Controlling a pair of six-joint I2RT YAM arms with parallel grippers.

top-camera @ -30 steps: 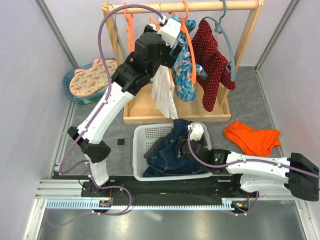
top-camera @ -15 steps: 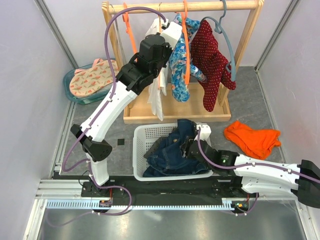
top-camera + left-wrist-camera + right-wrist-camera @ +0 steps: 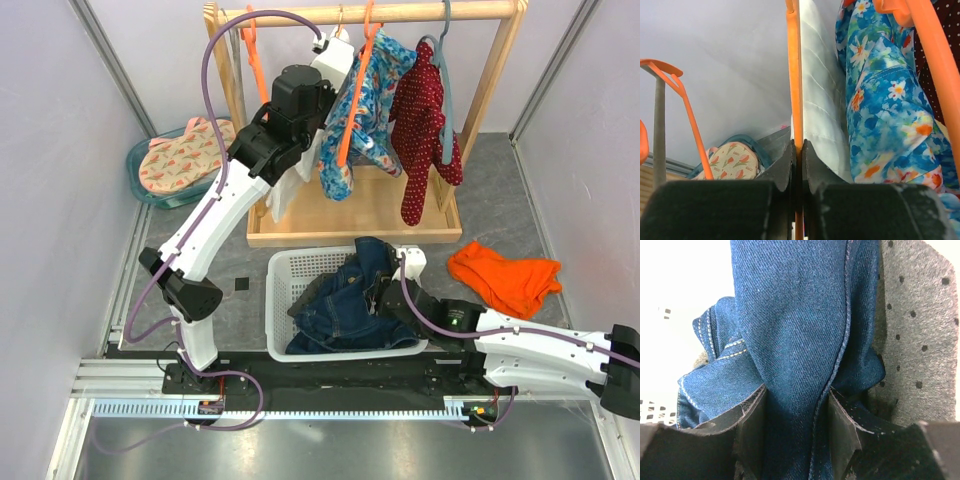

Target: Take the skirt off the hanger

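Note:
The dark navy denim skirt lies bunched in the white basket, off any hanger. My right gripper reaches in from the right and is shut on a fold of the skirt, with denim filling the gap between its fingers. High at the rack, my left gripper is shut on the thin bar of an orange hanger. A white quilted garment hangs right beside that bar. In the top view the gripped hanger is mostly hidden behind the wrist.
The wooden rack also holds a blue floral garment on another orange hanger, a red dotted garment on a grey-blue hanger, and a bare orange hanger. An orange cloth lies at the right, a teal tub at the left.
My left gripper has shut on the orange hanger bar and barely moved. The hanging garments have swung. The right arm has crept rightward, still holding the skirt.

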